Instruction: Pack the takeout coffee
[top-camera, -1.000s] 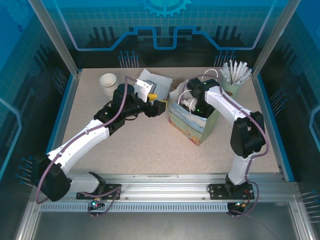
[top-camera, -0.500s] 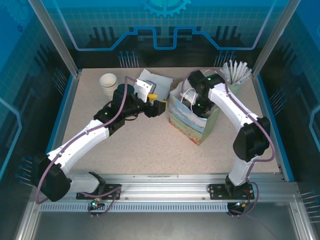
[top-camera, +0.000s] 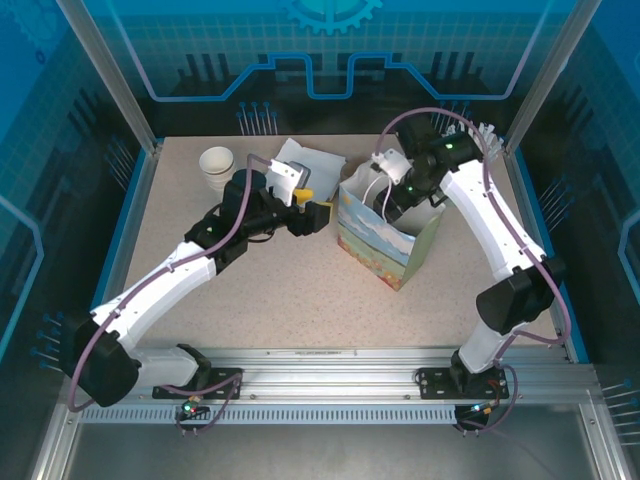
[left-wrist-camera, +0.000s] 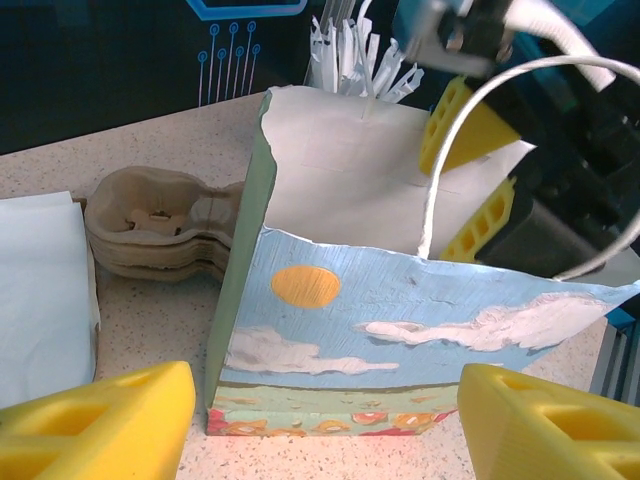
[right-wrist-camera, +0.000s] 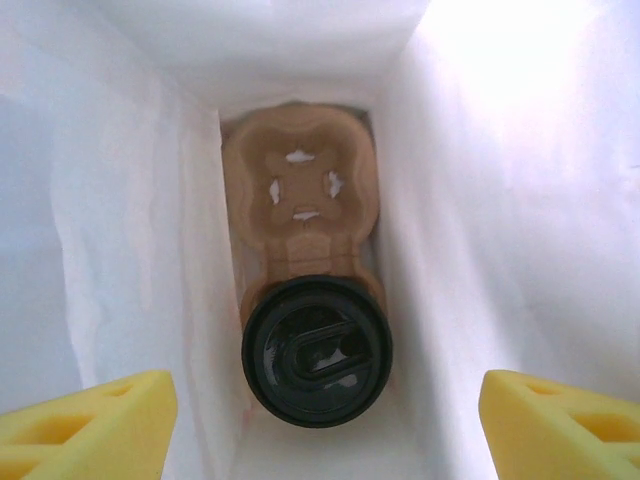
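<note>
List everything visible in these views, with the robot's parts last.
painted paper gift bag: one, sky-and-field print, table centre
takeout coffee cup with round black plastic lid: one, lid showing, inside bag in carrier
moulded pulp cup carrier: one, brown, bag floor
spare pulp carriers: stack, brown, beside bag
white paper cups: stack, far left
pale paper napkins: pile, far centre
white-wrapped straws in green cup: bunch, far right
left arm's yellow fingers: two, open, facing bag
right arm's yellow fingers: two, open, over bag mouth
</note>
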